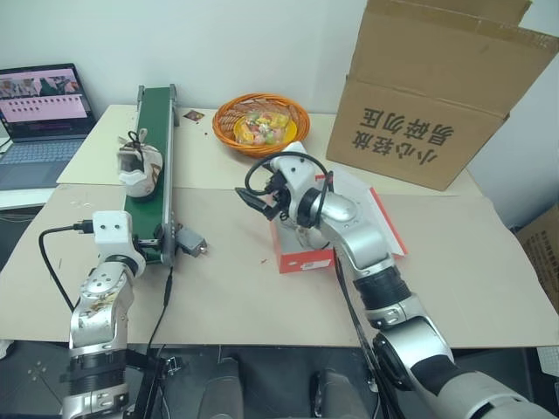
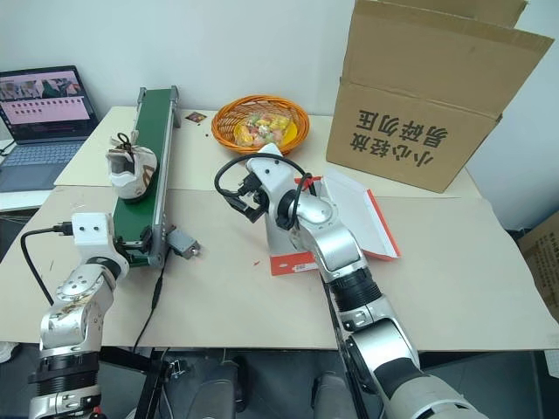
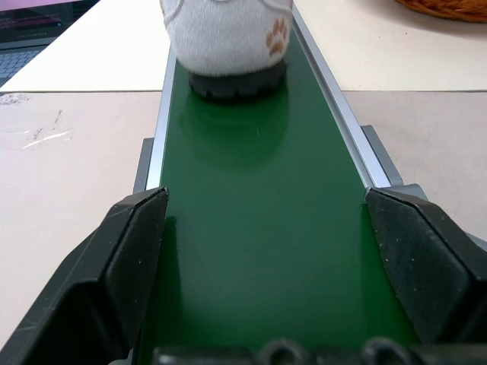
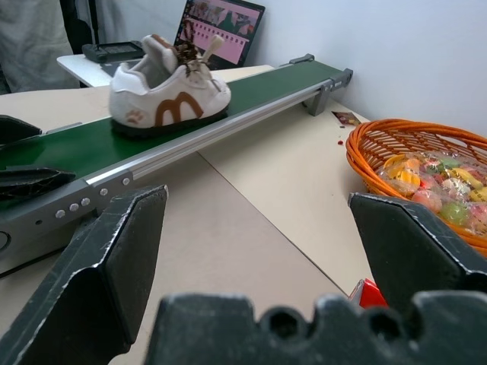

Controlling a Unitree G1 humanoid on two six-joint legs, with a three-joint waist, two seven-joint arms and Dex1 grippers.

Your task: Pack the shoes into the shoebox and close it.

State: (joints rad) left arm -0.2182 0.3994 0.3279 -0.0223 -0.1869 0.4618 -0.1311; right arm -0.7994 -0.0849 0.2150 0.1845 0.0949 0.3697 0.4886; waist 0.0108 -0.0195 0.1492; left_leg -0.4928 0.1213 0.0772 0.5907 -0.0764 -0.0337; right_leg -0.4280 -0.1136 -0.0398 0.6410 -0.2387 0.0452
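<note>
Shoe (image 1: 140,166): one small white sneaker with brown marks and dark laces stands upright on the green belt of the conveyor (image 1: 154,157), about halfway along it. In the left wrist view its heel, with a little paw print, faces the camera.
Shoebox (image 1: 301,253): the red-orange box sits on the bench (image 1: 472,262), near the middle, to the right of the conveyor. Its lid (image 2: 362,218) is open and lies back to the right, showing the white inside. The right arm hides a big part of the box, so I cannot tell what is inside.
Left end effector (image 3: 266,251): it is open, with the two black fingers (image 3: 125,251) wide apart, one at each edge of the belt. It is at the near end of the conveyor and points along the belt toward the shoe. It holds nothing, and the shoe is well apart from it.
Right end effector (image 4: 259,251): it is open too, fingers spread wide, and empty. It hangs above the bench beside the shoebox and looks toward the conveyor.
Basket (image 1: 260,122): an orange woven basket with colourful sweets stands behind the shoebox.
Carton (image 1: 437,96): a large brown carton with printed characters stands at the far right of the bench.
Laptop (image 1: 39,122): it is open, at the far left, on another surface.
</note>
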